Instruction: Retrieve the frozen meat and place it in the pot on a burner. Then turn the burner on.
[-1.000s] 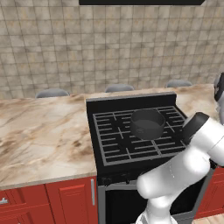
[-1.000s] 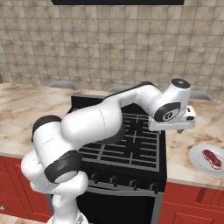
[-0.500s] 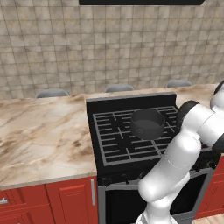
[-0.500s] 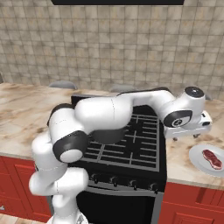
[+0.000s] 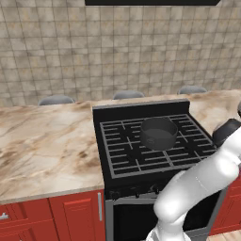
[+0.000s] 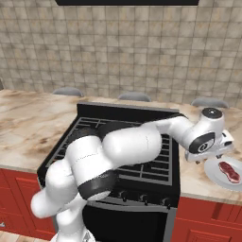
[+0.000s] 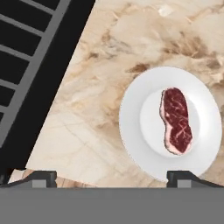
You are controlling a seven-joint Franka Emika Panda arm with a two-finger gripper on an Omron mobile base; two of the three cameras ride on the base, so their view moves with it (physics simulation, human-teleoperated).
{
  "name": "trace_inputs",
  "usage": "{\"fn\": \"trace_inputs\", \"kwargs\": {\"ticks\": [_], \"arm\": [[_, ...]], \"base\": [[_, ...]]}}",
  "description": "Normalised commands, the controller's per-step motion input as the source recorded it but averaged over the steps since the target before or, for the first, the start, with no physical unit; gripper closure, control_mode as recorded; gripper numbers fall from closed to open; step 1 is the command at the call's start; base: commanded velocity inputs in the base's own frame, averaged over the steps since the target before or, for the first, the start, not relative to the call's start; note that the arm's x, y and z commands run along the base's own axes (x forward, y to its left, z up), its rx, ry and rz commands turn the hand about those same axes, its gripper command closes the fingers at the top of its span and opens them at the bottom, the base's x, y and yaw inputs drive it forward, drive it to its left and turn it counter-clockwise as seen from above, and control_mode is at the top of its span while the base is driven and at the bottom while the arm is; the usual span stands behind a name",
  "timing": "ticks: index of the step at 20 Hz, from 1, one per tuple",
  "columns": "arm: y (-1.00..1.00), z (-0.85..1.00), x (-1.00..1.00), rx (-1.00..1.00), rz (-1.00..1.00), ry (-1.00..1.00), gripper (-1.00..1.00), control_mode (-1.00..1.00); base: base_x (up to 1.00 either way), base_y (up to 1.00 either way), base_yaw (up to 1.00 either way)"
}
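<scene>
The frozen meat [image 7: 176,120], a flat red piece with a pale rim, lies on a white plate [image 7: 131,118] on the marble counter right of the range. My gripper [image 7: 113,179] hovers above it, open, its fingertips [image 7: 40,177] wide apart and nothing between them. From the right base view, the gripper [image 6: 215,156] hangs just left of and above the meat [image 6: 230,171] on its plate [image 6: 213,174]. The dark pot [image 5: 159,133] stands empty on a rear burner of the black grate [image 5: 127,153].
The range's black edge and grate bars [image 7: 26,52] run along the left of the hand view. Control knobs [image 6: 142,196] line the range front. Marble counter [image 5: 47,141] stretches left of the range, with red cabinets [image 5: 70,216] below.
The arm has swung right, off the range and out over the counter toward the plate. The jaws stayed open. Pot and meat have not moved.
</scene>
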Motion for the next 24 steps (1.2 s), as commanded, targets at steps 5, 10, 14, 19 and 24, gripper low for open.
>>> {"fn": "trace_inputs", "kwargs": {"ticks": [5,10,14,19,24], "arm": [[-0.41,-0.23,0.07,0.00,0.04,0.13,-1.00,-1.00],[-0.34,-0.09,0.00,0.00,0.06,0.07,-1.00,-1.00],[-0.22,0.00,0.12,0.00,0.05,0.00,-1.00,-1.00],[-0.16,0.00,0.15,0.00,0.02,0.00,-1.00,-1.00],[-0.09,-0.07,0.03,0.00,0.00,0.00,-1.00,-1.00]], "base": [[0.00,0.00,0.00],[0.00,0.00,0.00],[0.00,0.00,0.00],[0.00,0.00,0.00],[0.00,0.00,0.00]]}}
